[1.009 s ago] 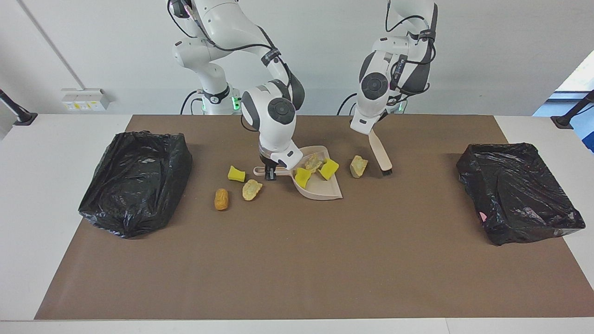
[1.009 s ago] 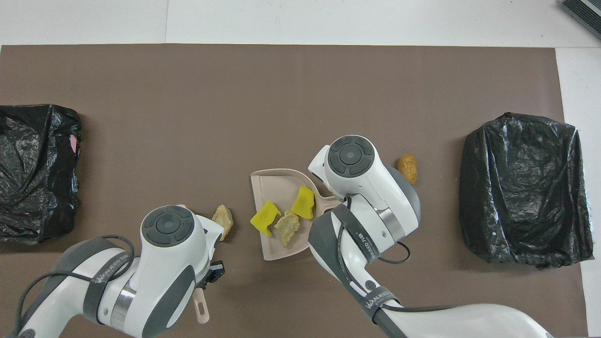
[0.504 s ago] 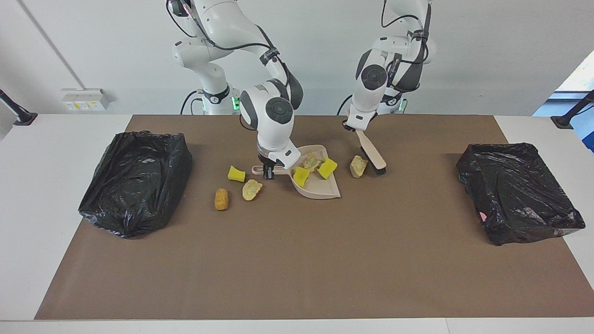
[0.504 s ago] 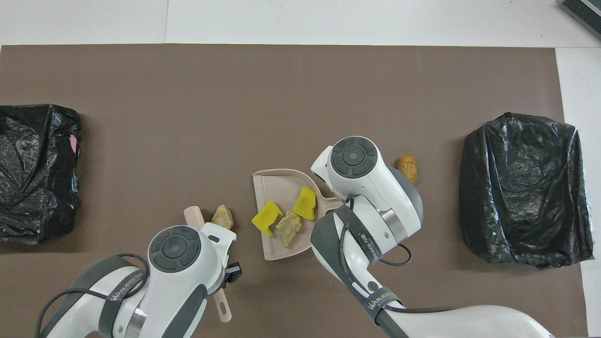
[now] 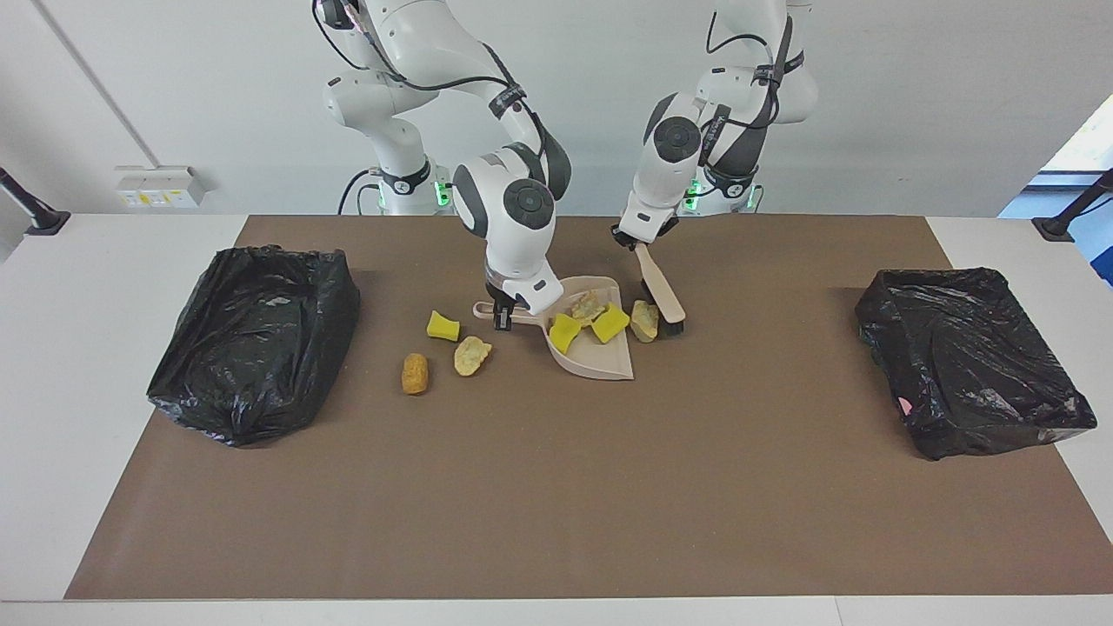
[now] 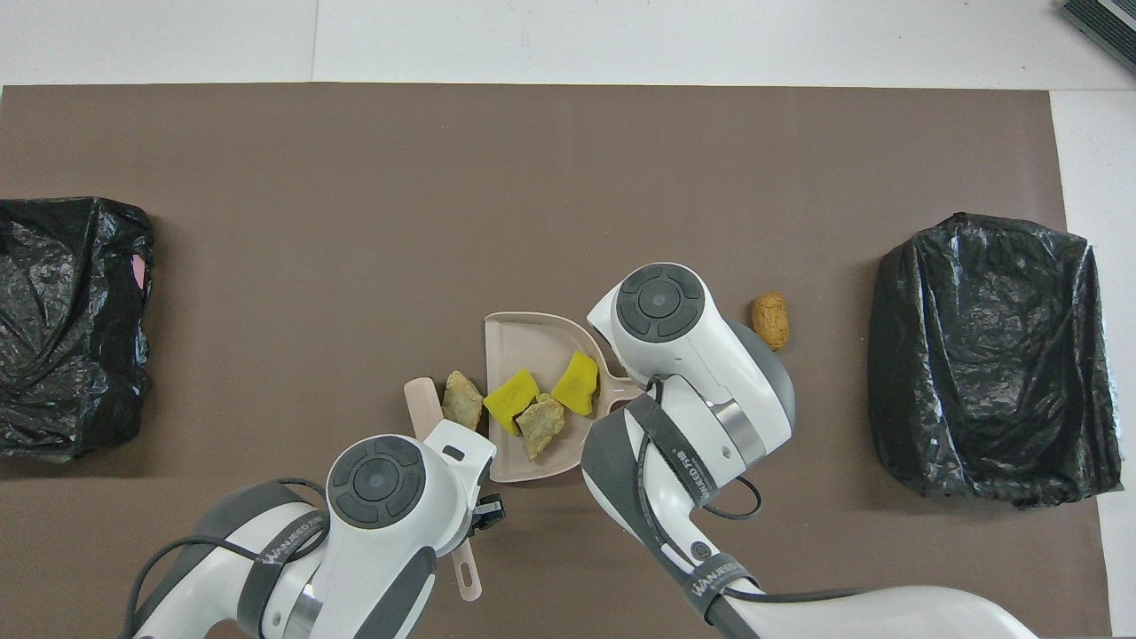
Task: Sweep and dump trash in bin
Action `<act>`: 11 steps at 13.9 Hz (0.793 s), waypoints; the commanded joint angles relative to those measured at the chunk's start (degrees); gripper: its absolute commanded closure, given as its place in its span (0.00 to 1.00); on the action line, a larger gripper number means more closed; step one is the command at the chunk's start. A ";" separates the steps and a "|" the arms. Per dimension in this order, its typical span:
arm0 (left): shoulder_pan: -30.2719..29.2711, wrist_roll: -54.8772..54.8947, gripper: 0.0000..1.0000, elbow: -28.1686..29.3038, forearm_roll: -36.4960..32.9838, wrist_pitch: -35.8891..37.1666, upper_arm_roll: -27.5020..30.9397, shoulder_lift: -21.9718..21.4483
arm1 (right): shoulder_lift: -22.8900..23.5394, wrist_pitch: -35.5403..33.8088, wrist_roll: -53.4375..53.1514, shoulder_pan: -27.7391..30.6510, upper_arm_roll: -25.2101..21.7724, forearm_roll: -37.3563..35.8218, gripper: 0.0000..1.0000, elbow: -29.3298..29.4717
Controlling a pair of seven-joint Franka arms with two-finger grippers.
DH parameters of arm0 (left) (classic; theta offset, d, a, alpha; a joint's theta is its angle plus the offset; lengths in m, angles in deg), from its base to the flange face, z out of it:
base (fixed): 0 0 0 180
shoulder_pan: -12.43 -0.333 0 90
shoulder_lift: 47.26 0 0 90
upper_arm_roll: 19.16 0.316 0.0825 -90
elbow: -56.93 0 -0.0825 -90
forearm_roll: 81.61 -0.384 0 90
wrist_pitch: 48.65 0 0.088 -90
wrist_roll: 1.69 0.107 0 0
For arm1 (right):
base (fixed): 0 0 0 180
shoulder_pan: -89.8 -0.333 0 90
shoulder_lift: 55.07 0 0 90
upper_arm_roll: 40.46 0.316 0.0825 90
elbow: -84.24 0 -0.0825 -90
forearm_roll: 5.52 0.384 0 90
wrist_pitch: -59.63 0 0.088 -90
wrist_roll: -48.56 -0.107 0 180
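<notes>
White wall rises at the robots' end of a white surface [image 5: 104,304] that carries a wide brown mat [image 5: 556,487]. Two bins lined with black bags sit on the mat, one bin [image 5: 252,339] at the right arm's end and the other bin [image 5: 969,361] at the left arm's end, well apart from the things in the middle.

Between them lies a beige dustpan [image 5: 600,358], its open mouth toward the left arm's end. The right gripper [image 5: 503,318] is down at the dustpan's handle, its fingers clamped on it. The left gripper [image 5: 637,241] holds a beige brush [image 5: 661,291] by the handle, fingers clamped on it; the brush slants down, its dark bristles on the mat just beside the dustpan's mouth.

Of the trash, three pieces lie in the dustpan: a yellow sponge chunk [image 5: 564,331], a second yellow chunk [image 5: 610,322] and a tan crumbly lump [image 5: 588,305]. A fourth piece, a tan lump [image 5: 644,320], sits at the dustpan's mouth, touching the bristles. Three more pieces lie on the mat toward the right arm's end, beside the handle: a small yellow chunk [image 5: 443,326], a pale tan lump [image 5: 471,355] farther from the robots than it, and an orange-brown lump [image 5: 415,373] beside that.
</notes>
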 commanded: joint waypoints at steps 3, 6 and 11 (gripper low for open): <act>5.61 0.52 1.00 -6.27 -0.08 -3.16 0.69 3.65 | -1.50 -0.71 -1.31 0.12 0.00 0.34 1.00 -1.49; 5.70 2.01 1.00 -8.11 -0.07 -3.78 0.69 5.84 | -1.50 -0.71 -1.49 0.12 0.00 0.34 1.00 -1.49; 2.62 12.89 1.00 -12.68 0.62 1.75 1.22 5.76 | -1.50 -0.71 -1.58 0.12 0.00 0.42 1.00 -1.49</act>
